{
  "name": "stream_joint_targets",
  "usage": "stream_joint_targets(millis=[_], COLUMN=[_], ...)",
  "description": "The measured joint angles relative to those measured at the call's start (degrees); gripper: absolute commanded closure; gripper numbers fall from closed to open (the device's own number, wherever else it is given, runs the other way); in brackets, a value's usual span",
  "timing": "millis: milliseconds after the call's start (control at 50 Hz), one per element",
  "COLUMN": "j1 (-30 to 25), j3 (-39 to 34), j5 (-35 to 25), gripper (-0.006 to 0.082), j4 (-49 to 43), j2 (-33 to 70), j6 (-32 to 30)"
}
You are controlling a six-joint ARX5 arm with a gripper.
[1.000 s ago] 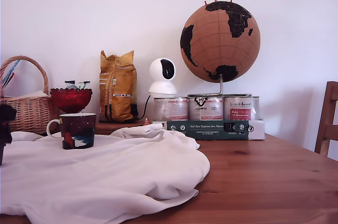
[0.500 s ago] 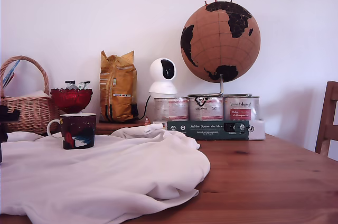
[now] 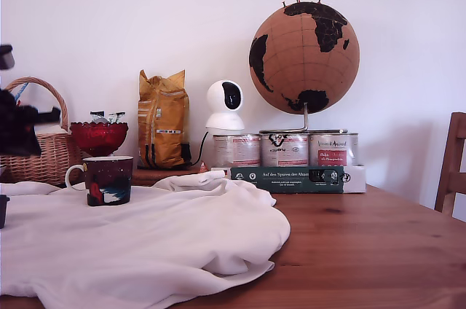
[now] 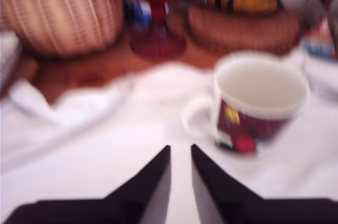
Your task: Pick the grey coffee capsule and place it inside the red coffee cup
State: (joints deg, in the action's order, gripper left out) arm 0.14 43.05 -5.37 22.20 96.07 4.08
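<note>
1. Gripper (image 4: 180,150): in the wrist view, two dark tapered fingers (image 4: 153,182) stand nearly together, with a thin slit of white between the tips. Nothing is clamped between them.
2. In the exterior view the gripper is a dark blurred mass at that view's left edge. It hangs in front of the wicker basket (image 3: 44,152), higher than the mug.
3. Grey coffee capsule (image 3: 3,210): a small dark cup-shaped thing on the white cloth (image 3: 145,243), at the exterior view's far left and cut by the frame edge. It sits below the gripper and apart from it. It does not show in the wrist view.
4. Red coffee cup (image 3: 108,180): a maroon mug with a white rim and handle and red, blue and white patches. It stands upright on the cloth with its handle towards the exterior view's left. The wrist view shows a pale interior with nothing visible inside, though the picture is blurred.
5. The cloth is rumpled and covers the left part of the wooden table (image 3: 378,243) in the exterior view.
6. Behind the mug stands a red footed glass bowl (image 3: 97,136) with silvery bits on top. To its right in the exterior view is a yellow bag (image 3: 162,119).
7. Further right in that view are a white camera (image 3: 224,105), three tins (image 3: 284,149) on a dark green book (image 3: 287,178), and a cork globe (image 3: 304,57) above the tins.
8. A chair (image 3: 453,163) shows at the exterior view's right edge.
</note>
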Motion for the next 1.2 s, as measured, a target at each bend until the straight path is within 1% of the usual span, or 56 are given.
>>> stream_joint_targets(millis=[40,120,300,400,520,780,920,1000,1060,1200], j1=[0.0,0.0,0.0,0.0,0.1,0.3,0.3,0.3,0.3,0.3], j3=[-0.1,-0.2,-0.2,-0.2,-0.2,-0.2,-0.2,-0.2,-0.2,-0.2], j5=[-0.1,-0.1,0.0,1.2,2.7,2.9,5.4,5.6,5.6,5.6], gripper=[-0.0005,-0.0005,-0.0005,-0.0005,-0.0005,-0.0005,-0.0003,0.0003,0.0050,0.0242], j4=[-2.6,-6.8,-10.4,-12.6,-13.7,-15.9,-16.4,-16.8,-17.1,-18.4], j2=[0.0,0.0,-0.4,-1.5,-2.3,-2.3,-2.3,-2.3,-2.3,-2.3], j6=[-0.1,-1.0,-1.3,-1.3,-1.3,-1.3,-1.3,-1.3,-1.3,-1.3])
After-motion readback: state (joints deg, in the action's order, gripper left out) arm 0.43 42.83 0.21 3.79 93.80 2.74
